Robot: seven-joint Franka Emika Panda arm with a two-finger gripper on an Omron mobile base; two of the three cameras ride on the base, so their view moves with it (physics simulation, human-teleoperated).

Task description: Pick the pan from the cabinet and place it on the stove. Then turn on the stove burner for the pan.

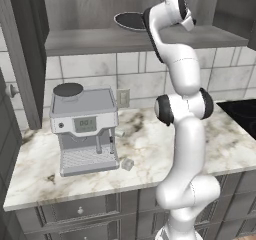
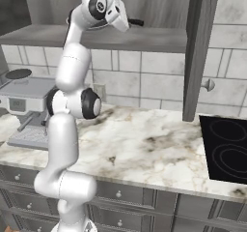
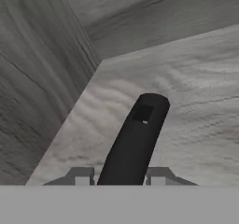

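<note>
The pan [image 1: 129,20] lies on the floor of the open cabinet [image 1: 95,40], its black inside showing left of my arm. In the hand view its long black handle [image 3: 135,134] runs up from between my fingertips, and my gripper [image 3: 120,176] is shut on it. From the right base view my hand reaches into the cabinet [image 2: 149,37], with the handle's end [image 2: 137,21] poking out to the right of the gripper [image 2: 129,21]. The stove [image 2: 226,149] is a black glass cooktop set in the counter at the far right, also seen as the stove [image 1: 242,111].
An open cabinet door [image 2: 197,52] hangs down between the shelf and the stove; another door [image 1: 22,59] stands at the left. A coffee machine [image 1: 85,129] sits on the marble counter [image 1: 150,144], with a small cup [image 1: 127,164] beside it.
</note>
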